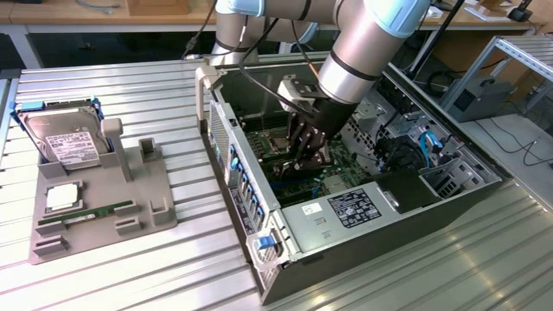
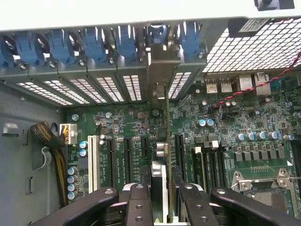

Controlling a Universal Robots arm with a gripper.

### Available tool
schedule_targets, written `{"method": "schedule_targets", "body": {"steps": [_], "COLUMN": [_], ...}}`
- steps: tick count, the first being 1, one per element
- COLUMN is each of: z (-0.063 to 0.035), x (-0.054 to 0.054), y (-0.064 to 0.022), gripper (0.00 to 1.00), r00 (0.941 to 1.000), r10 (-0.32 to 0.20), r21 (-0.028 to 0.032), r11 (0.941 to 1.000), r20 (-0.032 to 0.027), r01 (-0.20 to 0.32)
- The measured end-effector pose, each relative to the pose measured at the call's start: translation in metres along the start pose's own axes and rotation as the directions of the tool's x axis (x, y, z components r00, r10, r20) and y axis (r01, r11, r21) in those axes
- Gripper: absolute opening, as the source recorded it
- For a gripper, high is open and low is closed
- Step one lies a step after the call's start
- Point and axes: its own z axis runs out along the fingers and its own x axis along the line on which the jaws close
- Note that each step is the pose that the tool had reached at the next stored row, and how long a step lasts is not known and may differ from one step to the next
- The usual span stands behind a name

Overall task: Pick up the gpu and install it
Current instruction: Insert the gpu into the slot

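- The gripper is down inside the open computer case; its black fingers are clamped on the gpu, which the wrist view shows edge-on, standing upright between them.
- In the wrist view the card runs from the fingers toward twelve o'clock, over the green motherboard, and its pale metal end bracket meets the rear slot panel just under the row of blue retention clips.
- The card's lower edge seems to sit along one of the black expansion slots, though the angle does not show whether it is fully seated.
- At about nine o'clock from the card lie a white slot and more black slots; at about four o'clock sits the CPU socket.
- A red and black twisted wire crosses the board at about two o'clock.
- In the exterior view the gripper hangs from the silver arm over the middle of the case, the held card hard to make out in the dark interior.
- At nine o'clock from the case, well apart on the metal table, a grey holder carries a silver hard drive upright, a CPU chip and a green memory stick.
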Motion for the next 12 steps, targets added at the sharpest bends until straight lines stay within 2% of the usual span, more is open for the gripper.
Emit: {"method": "schedule_targets", "body": {"steps": [12], "z": [0.0002], "x": [-0.0026], "y": [0.0001], "gripper": [0.28], "r00": [1.0], "r10": [-0.001], "r21": [0.0], "r11": [1.0], "r20": [-0.0001], "r01": [0.001]}}
